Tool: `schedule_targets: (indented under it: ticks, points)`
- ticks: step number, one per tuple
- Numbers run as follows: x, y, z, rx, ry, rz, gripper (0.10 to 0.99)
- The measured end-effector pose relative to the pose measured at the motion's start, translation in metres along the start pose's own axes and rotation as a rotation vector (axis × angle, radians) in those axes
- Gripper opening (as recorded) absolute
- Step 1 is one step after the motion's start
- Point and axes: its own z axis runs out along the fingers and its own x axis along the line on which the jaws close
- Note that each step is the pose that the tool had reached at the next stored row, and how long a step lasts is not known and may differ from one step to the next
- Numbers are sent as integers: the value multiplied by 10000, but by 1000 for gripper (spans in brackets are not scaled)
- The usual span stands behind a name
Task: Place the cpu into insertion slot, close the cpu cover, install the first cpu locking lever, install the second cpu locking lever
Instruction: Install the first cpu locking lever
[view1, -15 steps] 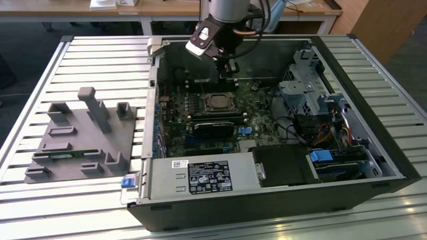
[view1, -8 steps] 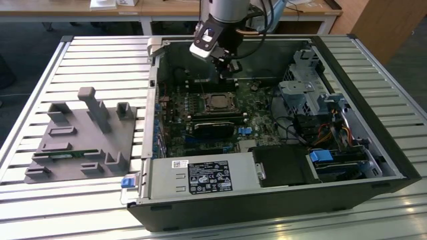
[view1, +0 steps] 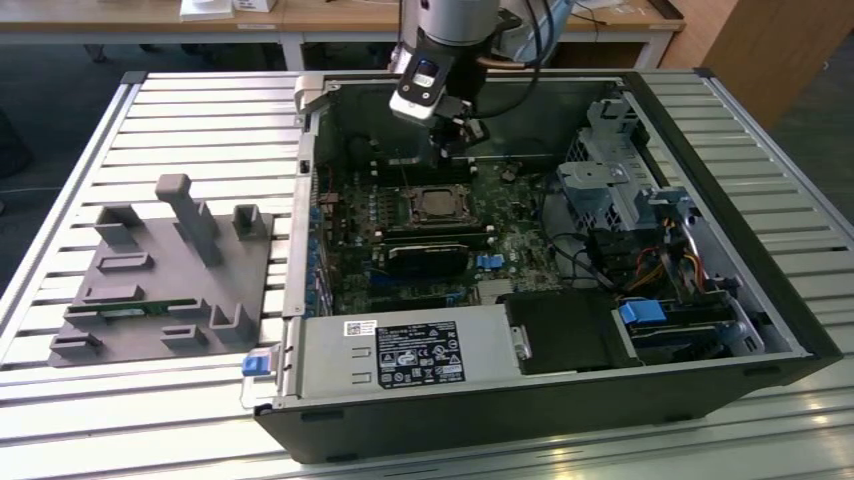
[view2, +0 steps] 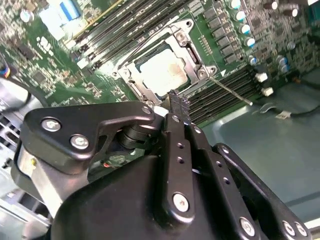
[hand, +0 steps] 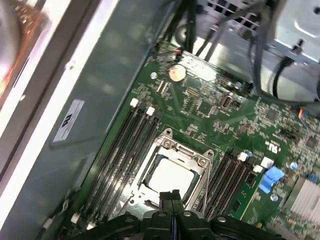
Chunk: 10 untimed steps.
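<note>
- The slatted table (view1: 160, 110) carries everything and spreads well out around me.
- The open computer case (view1: 747, 300) lies on it, and I hang inside its open side.
- A grey fixture block (view1: 160, 270) sits on the table outside the case, well apart from my gripper (view1: 461, 150).
- The green motherboard (hand: 210, 107) spreads out beneath my gripper.
- Long black memory slots (hand: 125, 145) run along both sides of the socket, near my tips.
- The insertion slot (view1: 434, 205) lies just below my gripper, near it but apart.
- The cpu cover (hand: 202, 167) lies flat on the slot and frames the chip.
- The cpu (view2: 162, 72) sits in the slot just beyond my tips, its pale metal top showing through the cover's cut-out.
- A thin metal lever (view2: 231, 90) juts from a corner of the socket over the memory slots, close to my tips without touching them.
- My fingers (hand: 168, 199) are pressed together with nothing between them.
</note>
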Motion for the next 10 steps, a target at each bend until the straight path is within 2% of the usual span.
schedule_targets:
  ticks: [10]
  points:
    - [0, 0, 2, 30, 21, -1576, 106]
